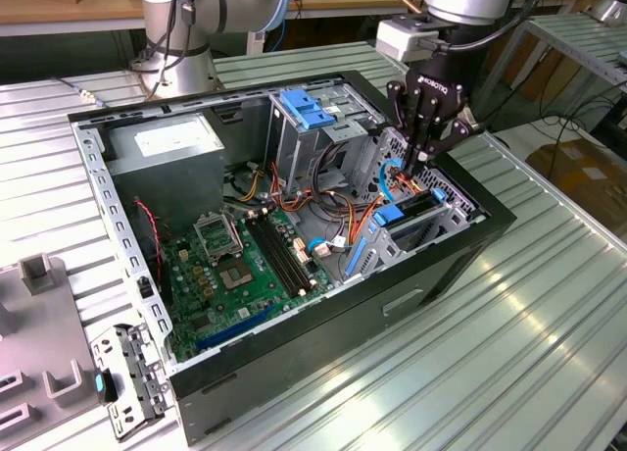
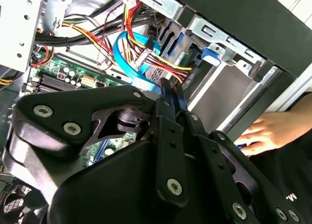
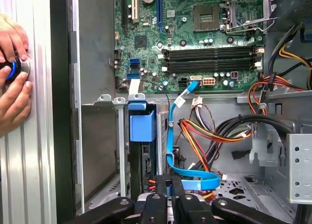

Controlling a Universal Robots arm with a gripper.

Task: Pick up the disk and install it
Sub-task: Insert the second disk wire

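install step, by the look of it: disk (image 1: 416, 213) already standing on edge in the lower drive cage (image 1: 446, 214) at the case front, blue rail (image 3: 142, 125) up in the first wrist view. gripper (image 1: 419, 159) just above the bay among the cables, fingers (image 2: 168, 100) pinched together on what looks like a cable. next, probably: pressing the disk fully home without snagging the blue sata cable (image 3: 171, 136).

Surface: a ribbed metal table (image 1: 549, 304) is being lit evenly | Rear: a wooden bench (image 1: 59, 5) is standing | Exterior view's right: a cardboard box (image 1: 588, 176) is lying on the floor
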